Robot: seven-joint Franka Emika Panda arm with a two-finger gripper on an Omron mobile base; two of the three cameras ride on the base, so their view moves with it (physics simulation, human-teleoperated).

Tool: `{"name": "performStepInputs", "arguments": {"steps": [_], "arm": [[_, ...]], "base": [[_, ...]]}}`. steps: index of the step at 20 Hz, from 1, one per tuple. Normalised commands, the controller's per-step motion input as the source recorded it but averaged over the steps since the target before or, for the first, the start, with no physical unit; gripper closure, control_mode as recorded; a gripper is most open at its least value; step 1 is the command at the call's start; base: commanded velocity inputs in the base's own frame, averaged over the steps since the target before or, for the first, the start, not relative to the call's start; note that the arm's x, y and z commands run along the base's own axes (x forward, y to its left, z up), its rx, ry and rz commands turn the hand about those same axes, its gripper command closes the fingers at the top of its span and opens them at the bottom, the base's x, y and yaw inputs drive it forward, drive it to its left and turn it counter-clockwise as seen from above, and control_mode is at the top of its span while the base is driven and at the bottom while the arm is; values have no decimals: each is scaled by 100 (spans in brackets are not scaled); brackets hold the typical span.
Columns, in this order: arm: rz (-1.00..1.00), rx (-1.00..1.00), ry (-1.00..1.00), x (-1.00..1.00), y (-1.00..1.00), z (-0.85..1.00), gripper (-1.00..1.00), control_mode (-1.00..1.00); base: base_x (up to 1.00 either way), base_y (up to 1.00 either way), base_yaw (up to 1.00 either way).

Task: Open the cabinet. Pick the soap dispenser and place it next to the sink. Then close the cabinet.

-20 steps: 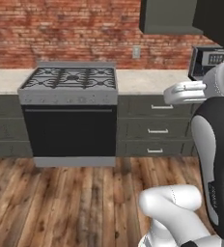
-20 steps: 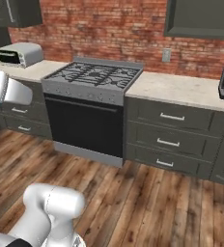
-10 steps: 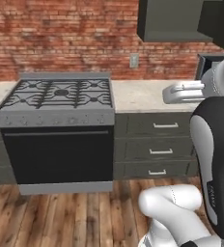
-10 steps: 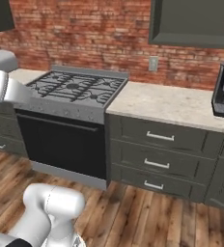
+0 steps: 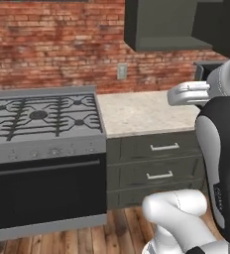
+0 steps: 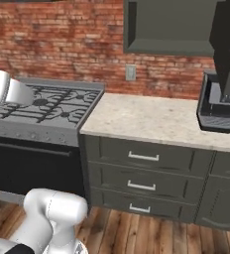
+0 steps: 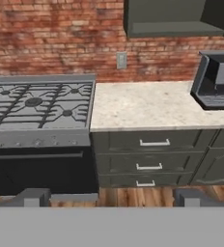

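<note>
A dark grey-green wall cabinet [image 5: 161, 25] [image 6: 171, 27] [image 7: 164, 17] hangs on the brick wall above the counter. Its lower part and inside floor show, while its door stands swung out at the right. The soap dispenser and the sink are out of view. My gripper [image 7: 111, 198] is open, its two dark fingertips [image 7: 32, 197] far apart with nothing between them. It is held well back from the counter and points at the low drawers. The white hand [image 5: 189, 93] [image 6: 8, 92] hovers well above counter height.
A gas stove [image 5: 37, 119] [image 6: 42, 104] [image 7: 39, 103] stands left of a speckled beige counter [image 5: 146, 111] [image 6: 146, 119] [image 7: 143, 103] over three drawers [image 7: 150, 157]. A dark boxy appliance [image 6: 221, 101] [image 7: 215, 79] sits at the counter's right. Wooden floor lies in front.
The whole picture has slid left and grown larger, so the base has driven right and closer. The stove has gone to the left edge; counter and wall cabinet have come in. The gripper stays open.
</note>
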Motion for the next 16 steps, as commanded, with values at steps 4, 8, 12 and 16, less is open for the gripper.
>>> {"name": "performStepInputs", "arguments": {"steps": [4,8,12,16], "arm": [[0,0,0,0,0,0,-100,100],[0,0,0,0,0,0,-100,100],[0,0,0,0,0,0,-100,100],[0,0,0,0,0,0,-100,100]], "base": [[48,0,-24],[42,-8,-24],[64,-26,-19],[48,-45,-2]]}}
